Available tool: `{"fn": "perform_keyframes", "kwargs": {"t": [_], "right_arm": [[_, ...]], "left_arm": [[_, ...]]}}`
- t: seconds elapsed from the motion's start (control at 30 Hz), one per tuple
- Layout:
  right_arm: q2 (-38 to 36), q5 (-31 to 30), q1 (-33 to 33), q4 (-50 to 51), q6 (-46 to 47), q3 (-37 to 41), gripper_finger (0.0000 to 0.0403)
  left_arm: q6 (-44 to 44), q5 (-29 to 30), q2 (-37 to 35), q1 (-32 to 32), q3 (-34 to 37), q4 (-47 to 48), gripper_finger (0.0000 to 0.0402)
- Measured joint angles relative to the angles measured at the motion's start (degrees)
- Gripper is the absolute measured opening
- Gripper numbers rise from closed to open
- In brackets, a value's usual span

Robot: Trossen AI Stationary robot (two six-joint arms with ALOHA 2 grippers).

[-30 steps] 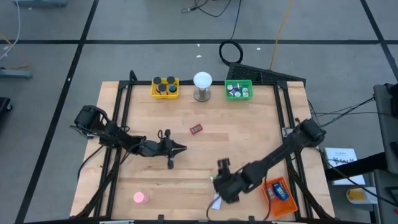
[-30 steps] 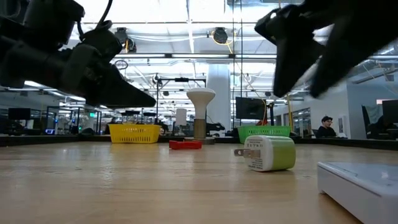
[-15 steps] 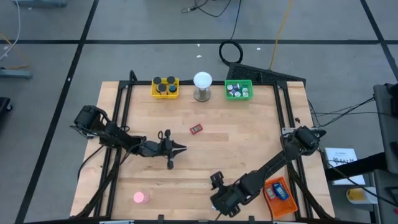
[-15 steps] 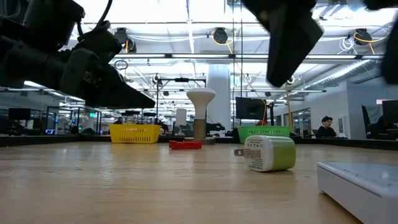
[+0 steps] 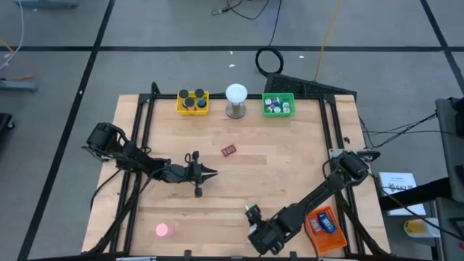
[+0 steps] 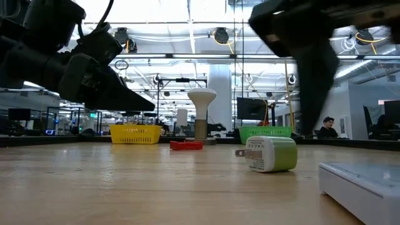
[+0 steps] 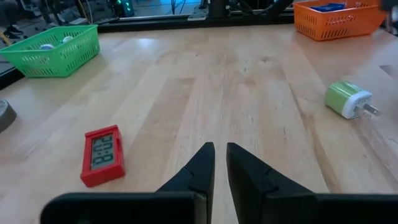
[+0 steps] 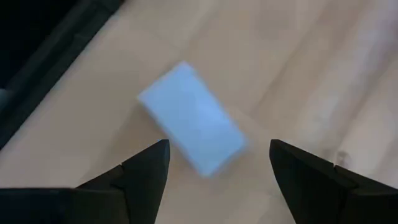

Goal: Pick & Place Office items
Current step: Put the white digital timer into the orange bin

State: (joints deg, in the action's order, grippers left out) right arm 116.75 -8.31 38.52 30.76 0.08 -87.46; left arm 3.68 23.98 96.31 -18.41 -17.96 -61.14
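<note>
White block point(image 8: 193, 118) blurred, edge-cropped low | right pincer point(image 8: 214, 165) spread above | left pincer point(image 7: 221, 163) nearly shut, empty

A large open-plan robotics lab or industrial workspace: the wooden desk point(image 5: 290, 170) stands on a grey floor point(image 5: 181, 29) marked with dark lines, cables point(image 5: 270, 59) trail beside it, and beyond it ceiling pipes point(image 6: 187, 57), strip lights, a white column point(image 6: 220, 94), monitors point(image 6: 252, 108) and a seated person point(image 6: 326, 127) show.
</note>
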Motion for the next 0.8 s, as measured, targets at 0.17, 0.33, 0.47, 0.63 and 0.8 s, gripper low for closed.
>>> {"fn": "perform_keyframes", "kwargs": {"t": [0.17, 0.33, 0.47, 0.63, 0.8], "right_arm": [[1.89, 0.76, -0.10, -2.29, -3.72, -0.24, 0.0267], [3.19, 3.01, -0.30, -3.17, -5.18, -0.07, 0.0266], [3.86, 3.99, -0.40, -2.93, -4.33, -0.12, 0.0255], [4.02, 4.20, -0.65, -3.12, -2.45, -0.13, 0.0229], [3.85, 4.51, -0.85, -2.79, 2.38, -0.11, 0.0183]], "left_arm": [[0.48, 0.01, 0.00, 0.02, -0.01, 0.54, 0.0047], [0.84, 0.07, 0.00, 0.00, -0.04, 1.02, 0.0047], [0.87, 0.07, 0.00, 0.00, -0.04, 1.01, 0.0047], [1.00, 0.07, 0.00, 0.00, -0.04, 1.06, 0.0047], [1.31, 0.08, 0.00, 0.00, -0.04, 1.09, 0.0047]]}}
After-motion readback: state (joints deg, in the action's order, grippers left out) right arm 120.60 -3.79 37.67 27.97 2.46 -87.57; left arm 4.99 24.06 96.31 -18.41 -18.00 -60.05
